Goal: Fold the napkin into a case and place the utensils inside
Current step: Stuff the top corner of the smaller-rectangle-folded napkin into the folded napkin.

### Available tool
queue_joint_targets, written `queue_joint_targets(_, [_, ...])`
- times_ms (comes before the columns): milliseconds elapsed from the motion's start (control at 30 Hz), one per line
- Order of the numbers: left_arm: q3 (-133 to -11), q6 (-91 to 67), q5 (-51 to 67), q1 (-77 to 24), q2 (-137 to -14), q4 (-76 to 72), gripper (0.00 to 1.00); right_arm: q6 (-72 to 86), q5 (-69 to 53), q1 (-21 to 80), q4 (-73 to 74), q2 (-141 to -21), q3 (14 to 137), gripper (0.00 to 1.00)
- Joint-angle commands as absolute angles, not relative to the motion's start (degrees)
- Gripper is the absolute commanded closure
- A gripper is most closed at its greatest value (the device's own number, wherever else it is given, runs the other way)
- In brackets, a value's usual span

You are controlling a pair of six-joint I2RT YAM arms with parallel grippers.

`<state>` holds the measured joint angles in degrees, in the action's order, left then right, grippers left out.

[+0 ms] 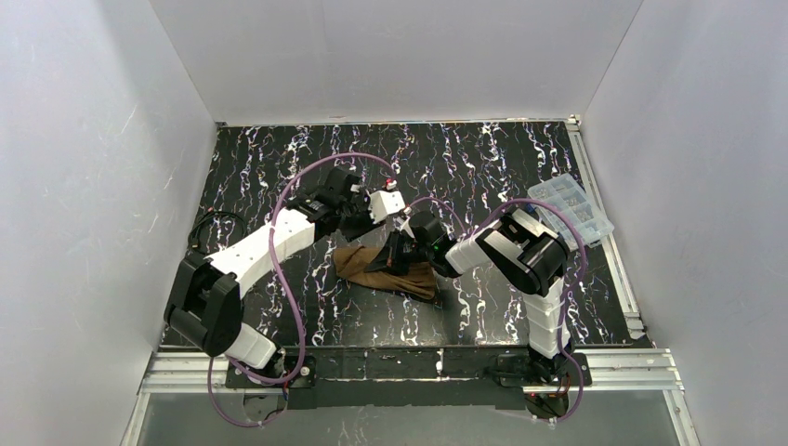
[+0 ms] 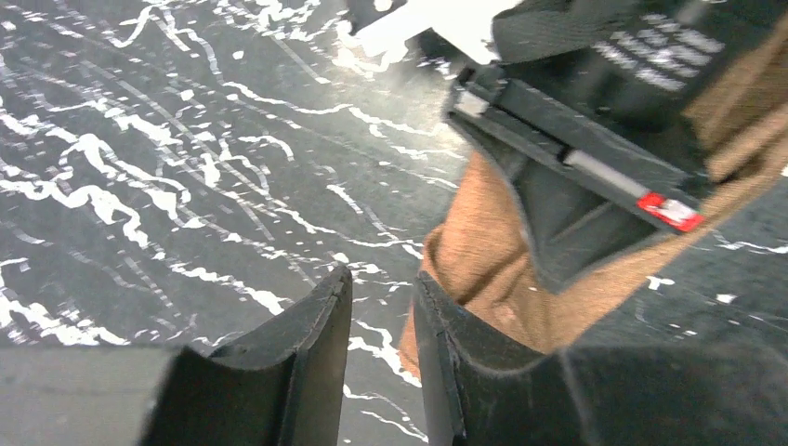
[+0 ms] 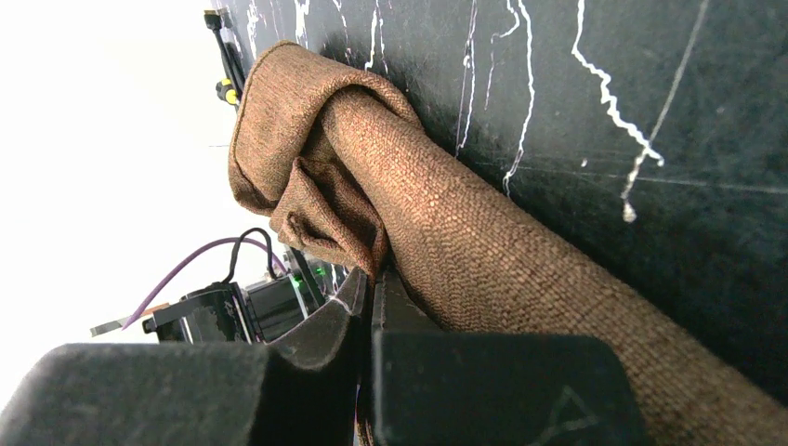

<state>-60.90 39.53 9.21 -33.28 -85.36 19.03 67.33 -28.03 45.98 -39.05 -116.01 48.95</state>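
The brown napkin [image 1: 386, 269] lies bunched and partly rolled in the middle of the black marbled table. It also shows in the left wrist view [image 2: 483, 251] and as a thick roll with a crumpled end in the right wrist view [image 3: 465, 232]. My right gripper [image 1: 401, 253] [image 3: 372, 288] is shut on a fold of the napkin at its crumpled end. My left gripper [image 1: 401, 223] [image 2: 383, 288] hovers just beside the napkin's edge, its jaws a narrow gap apart with only table between them. No utensils are in view.
A clear plastic compartment box [image 1: 570, 209] sits at the table's right edge. A black cable [image 1: 216, 226] lies at the left edge. White walls close in the table on three sides. The right arm's body [image 2: 595, 139] is close in front of my left gripper.
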Motion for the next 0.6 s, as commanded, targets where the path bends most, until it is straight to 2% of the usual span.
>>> queue_joint_targets(0, [-62.5,38.6,20.6,-32.8,-84.8,31.8,0.7,65.9,-27.7,46.7,-36.0,-116.8,47.7,0.99])
queue_joint_targets(133, [-58.6,42.3,23.0,-32.8,-84.9,33.1,0.69,65.9,-27.5,46.6,-36.0,-116.7,47.5,0.99])
queue_joint_targets(567, [-51.9,42.5,13.6,-32.8,-88.0,20.8,0.71,66.5,-27.2,46.6,-37.3,-116.7,46.8,0.99])
